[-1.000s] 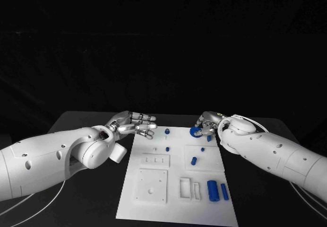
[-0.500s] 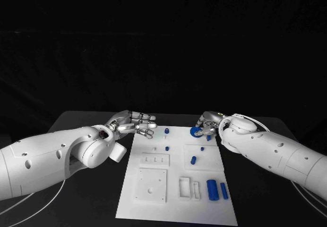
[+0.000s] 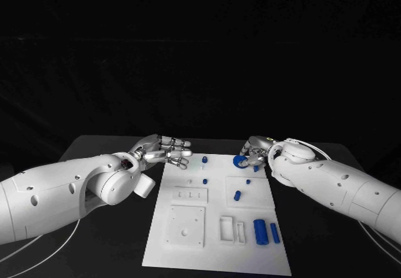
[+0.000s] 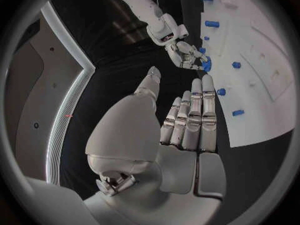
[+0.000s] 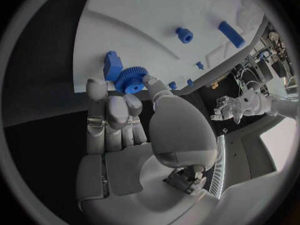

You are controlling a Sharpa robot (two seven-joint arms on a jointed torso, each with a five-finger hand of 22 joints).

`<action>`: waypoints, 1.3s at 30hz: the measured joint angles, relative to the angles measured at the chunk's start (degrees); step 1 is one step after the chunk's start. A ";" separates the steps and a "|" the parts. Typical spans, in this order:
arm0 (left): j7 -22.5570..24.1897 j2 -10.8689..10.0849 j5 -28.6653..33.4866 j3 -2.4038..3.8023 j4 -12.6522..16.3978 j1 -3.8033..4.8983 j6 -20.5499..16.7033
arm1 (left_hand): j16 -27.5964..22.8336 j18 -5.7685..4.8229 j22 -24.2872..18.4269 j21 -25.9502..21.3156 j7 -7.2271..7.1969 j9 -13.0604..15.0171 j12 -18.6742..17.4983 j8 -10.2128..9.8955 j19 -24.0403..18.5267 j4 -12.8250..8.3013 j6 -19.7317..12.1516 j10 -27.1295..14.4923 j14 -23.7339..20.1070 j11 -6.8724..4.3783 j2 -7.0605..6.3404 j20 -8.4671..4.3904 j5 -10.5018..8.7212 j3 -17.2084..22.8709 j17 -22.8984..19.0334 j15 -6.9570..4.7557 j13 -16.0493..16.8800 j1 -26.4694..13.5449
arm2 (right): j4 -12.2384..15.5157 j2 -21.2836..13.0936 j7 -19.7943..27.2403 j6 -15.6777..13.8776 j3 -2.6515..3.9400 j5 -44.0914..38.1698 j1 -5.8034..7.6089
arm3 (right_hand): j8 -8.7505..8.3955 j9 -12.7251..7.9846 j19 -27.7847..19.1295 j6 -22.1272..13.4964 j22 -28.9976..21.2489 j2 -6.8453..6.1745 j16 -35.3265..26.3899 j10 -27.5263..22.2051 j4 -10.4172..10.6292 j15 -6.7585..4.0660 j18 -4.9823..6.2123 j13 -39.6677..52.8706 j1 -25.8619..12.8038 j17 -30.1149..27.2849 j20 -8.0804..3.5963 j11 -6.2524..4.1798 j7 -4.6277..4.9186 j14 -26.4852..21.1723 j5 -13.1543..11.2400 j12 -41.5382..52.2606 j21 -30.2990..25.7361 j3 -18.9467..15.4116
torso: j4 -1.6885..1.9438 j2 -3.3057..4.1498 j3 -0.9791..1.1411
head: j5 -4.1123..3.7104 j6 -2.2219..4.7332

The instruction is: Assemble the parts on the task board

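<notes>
The white task board (image 3: 213,255) lies in the middle of the black table. My right hand (image 3: 257,152) is at the board's far right corner and pinches a blue gear (image 3: 240,161) between thumb and fingers. The right wrist view shows the gear (image 5: 130,80) just above the board (image 5: 144,15), beside a blue block (image 5: 112,65). My left hand (image 3: 164,153) hovers at the board's far left corner, fingers stretched out, holding nothing. In the left wrist view the left hand (image 4: 187,120) points towards the right hand (image 4: 182,50) and the gear (image 4: 205,64).
Small blue pegs (image 3: 203,160) (image 3: 237,196) stand on the board's far half. Two blue cylinders (image 3: 261,231) lie side by side near its right front. White recessed blocks (image 3: 185,227) sit on the left front part. Black table borders the board on both sides.
</notes>
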 measured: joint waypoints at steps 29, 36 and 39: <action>-0.24 0.00 -0.01 0.00 -0.12 0.00 0.06 | 0.00 -0.12 -0.01 0.25 0.00 0.00 0.00 0.00 -0.21 -0.15 0.00 -0.21 0.00 0.21 0.00 -0.21 0.00 0.15 0.08 0.00 0.00 0.00 | 2.04 -0.36 -0.90 -0.55 -0.08 -2.40 -0.11 | -0.10 0.09 -1.31 4.97 -0.01 -0.69 0.88 2.04 -5.38 -0.25 0.91 3.21 -5.22 1.17 -0.33 -0.61 -1.18 0.25 -7.35 4.49 4.66 15.49 | -0.04 -0.03 -0.02 | 0.08 0.33; -0.30 -0.07 -0.01 0.00 -0.04 0.00 0.05 | -0.01 -0.14 -0.01 0.25 0.00 0.00 0.00 0.00 -0.21 -0.15 0.00 -0.20 0.00 0.20 0.00 -0.21 0.00 0.15 0.09 0.00 0.00 0.00 | 4.27 -0.67 -1.94 -2.32 -0.15 -5.26 -0.05 | -0.10 0.10 -1.31 5.63 0.00 -1.19 1.15 2.17 -2.70 -0.25 0.91 3.44 -3.60 1.23 -0.33 -0.51 -1.49 0.25 -9.51 4.49 4.65 14.11 | -0.01 -0.05 -0.09 | 0.09 0.52; -0.31 -0.11 -0.01 0.00 -0.01 0.00 0.05 | -0.01 -0.14 -0.01 0.25 0.00 0.00 0.00 0.00 -0.21 -0.15 0.00 -0.20 0.00 0.20 0.00 -0.21 0.00 0.15 0.09 0.00 0.00 0.00 | 5.94 -0.85 -2.41 -3.18 -0.15 -6.42 0.20 | -0.10 0.10 -1.30 5.84 0.04 -1.20 1.15 2.46 -1.91 -0.25 0.91 3.44 -3.60 1.23 -0.33 -0.62 -1.53 0.24 -9.96 4.49 4.65 13.94 | -0.01 -0.05 -0.10 | 0.12 0.58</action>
